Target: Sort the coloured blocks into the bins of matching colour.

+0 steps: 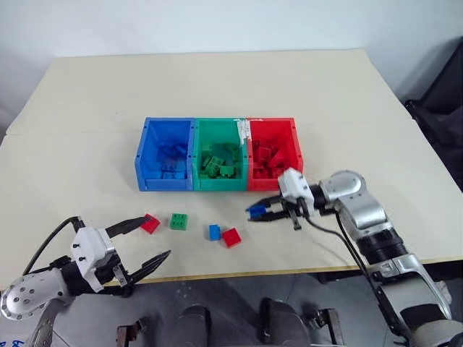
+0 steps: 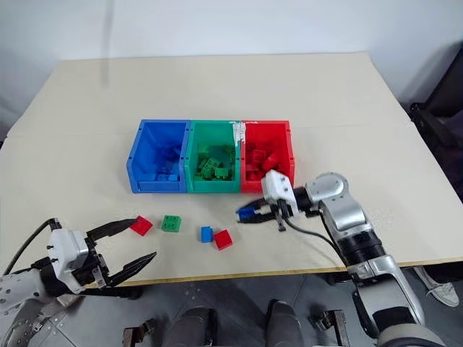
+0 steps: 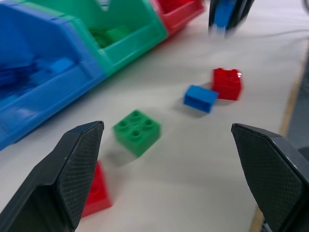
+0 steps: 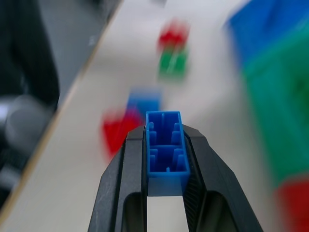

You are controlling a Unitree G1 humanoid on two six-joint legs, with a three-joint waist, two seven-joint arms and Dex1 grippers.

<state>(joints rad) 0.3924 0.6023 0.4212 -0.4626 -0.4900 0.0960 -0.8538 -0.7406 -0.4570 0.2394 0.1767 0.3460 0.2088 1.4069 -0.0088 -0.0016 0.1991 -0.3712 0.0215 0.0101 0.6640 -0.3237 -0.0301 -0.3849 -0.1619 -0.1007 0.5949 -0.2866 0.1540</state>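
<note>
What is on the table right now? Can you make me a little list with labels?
bins: blue bin, green bin, red bin, joined in a row, blocks inside each
loose blocks on table: red block, green block, blue block, second red block
right gripper: shut on a blue brick, in front of the red bin
left gripper: fingers wide open, holding nothing, near the table's front edge

The bins [image 1: 168, 181] are smooth, slightly glossy moulded plastic. The blocks [image 3: 136, 131] are hard plastic with a soft sheen and studded tops. The worktop [image 1: 217, 87] looks matt and smooth, pale beige. The left claw [image 3: 169, 174] has matt black fingers [image 3: 82, 159] with finely cross-hatched pads.
</note>
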